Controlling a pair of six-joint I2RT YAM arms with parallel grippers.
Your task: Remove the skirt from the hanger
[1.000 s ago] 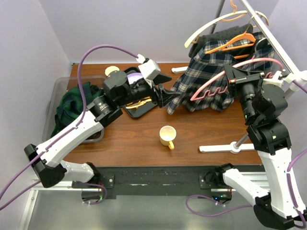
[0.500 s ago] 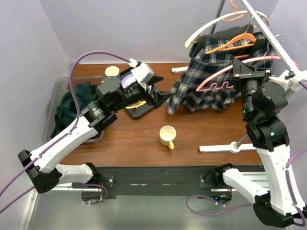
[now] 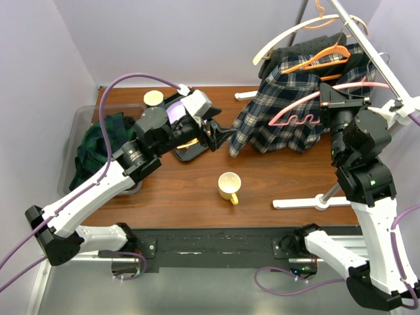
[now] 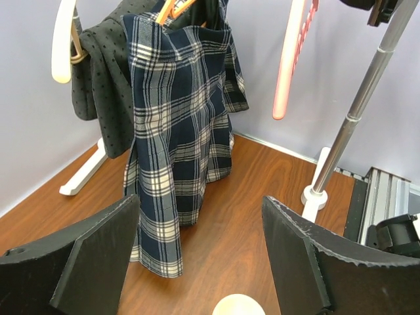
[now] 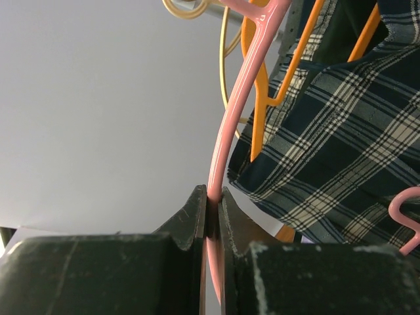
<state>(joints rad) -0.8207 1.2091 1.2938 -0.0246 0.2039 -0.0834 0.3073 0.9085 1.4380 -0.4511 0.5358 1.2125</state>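
Nearest me, at the bottom of the left wrist view, my left gripper (image 4: 200,216) stands with its jaws wide and nothing between them. Beyond it, centre-left of the frame, the plaid skirt (image 4: 177,144) hangs well apart from the fingers, draped on the orange hanger (image 4: 172,8) at the top edge. I'd drive forward and up, then pinch the cloth high near the waistband (a hem tug would likely just swing everything) and draw it off sideways. Farther back, upper middle, is the pink hanger (image 5: 239,111). My right gripper (image 5: 213,203) is clamped tight on it, and it looks clear of the skirt.
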